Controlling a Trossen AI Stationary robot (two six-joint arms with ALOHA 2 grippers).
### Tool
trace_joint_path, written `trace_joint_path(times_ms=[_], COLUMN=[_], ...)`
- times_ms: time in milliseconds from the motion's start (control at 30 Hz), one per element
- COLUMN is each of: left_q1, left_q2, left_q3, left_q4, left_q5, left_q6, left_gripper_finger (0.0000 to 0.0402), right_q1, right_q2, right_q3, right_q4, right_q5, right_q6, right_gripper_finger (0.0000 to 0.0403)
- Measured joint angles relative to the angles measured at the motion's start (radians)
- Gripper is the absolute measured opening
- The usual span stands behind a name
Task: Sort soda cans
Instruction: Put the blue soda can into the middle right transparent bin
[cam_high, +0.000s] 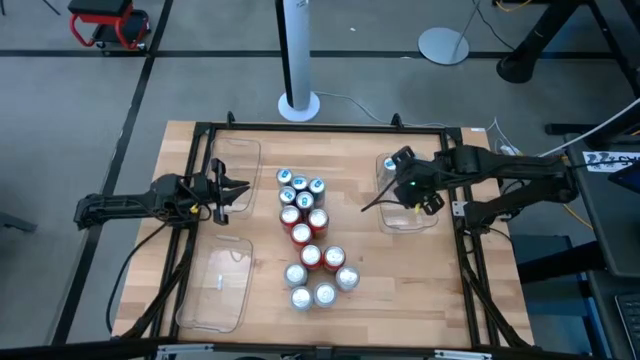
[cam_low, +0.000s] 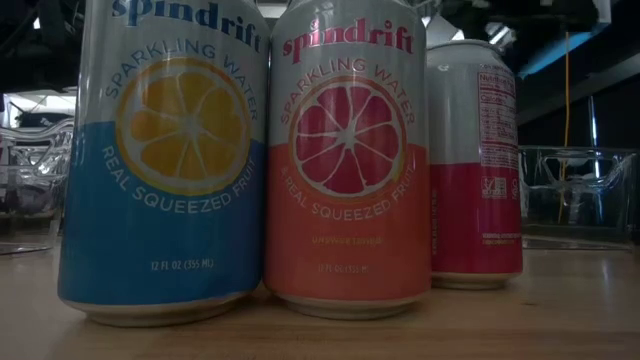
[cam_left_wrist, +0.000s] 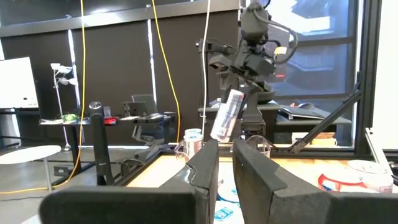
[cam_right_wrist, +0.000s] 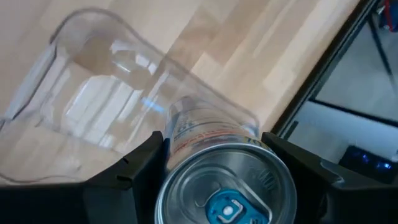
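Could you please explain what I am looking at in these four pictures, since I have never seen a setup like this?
Two robot arms work at a wooden table. One picture looks straight down, one sits at table height among the soda cans, and one camera rides on each wrist. The cans stand clustered mid-table, with clear plastic trays at the sides. The right gripper holds a silver can with a blue tab, hanging over the right-hand tray. The left gripper waits shut at the table's left, holding nothing.

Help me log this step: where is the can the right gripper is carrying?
The can sits in the right gripper, above the clear tray on the table's right side, apart from the central cluster.
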Motion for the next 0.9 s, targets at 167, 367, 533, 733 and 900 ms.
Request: trace_joint_path(times_ms=[167,367,533,733,900], left_q1=[0.000,0.000,0.000,0.000,0.000], left_q2=[0.000,0.000,0.000,0.000,0.000], left_q3=[0.000,0.000,0.000,0.000,0.000], left_q4=[0.000,0.000,0.000,0.000,0.000], left_q5=[0.000,0.000,0.000,0.000,0.000], left_q6=[0.000,0.000,0.000,0.000,0.000], left_gripper_finger=[0.0040,0.0040,0.0040,0.0040,0.0040], right_q1=[-0.054,-0.146,-0.208,-0.262,-0.288], right_q2=[-0.037,-0.051,-0.051,-0.051,-0.054], right_q3=[-0.113,-0.240,-0.333,-0.409,-0.452], right_q4=[0.000,0.014,0.110,0.228,0.253], right_q5=[-0.021,-0.062,-0.085,-0.151,-0.158], right_q6=[0.031,0.032,-0.016,-0.068,-0.075], right_gripper_finger=[0.0236,0.0236,0.0236,0.0236,0.0236])
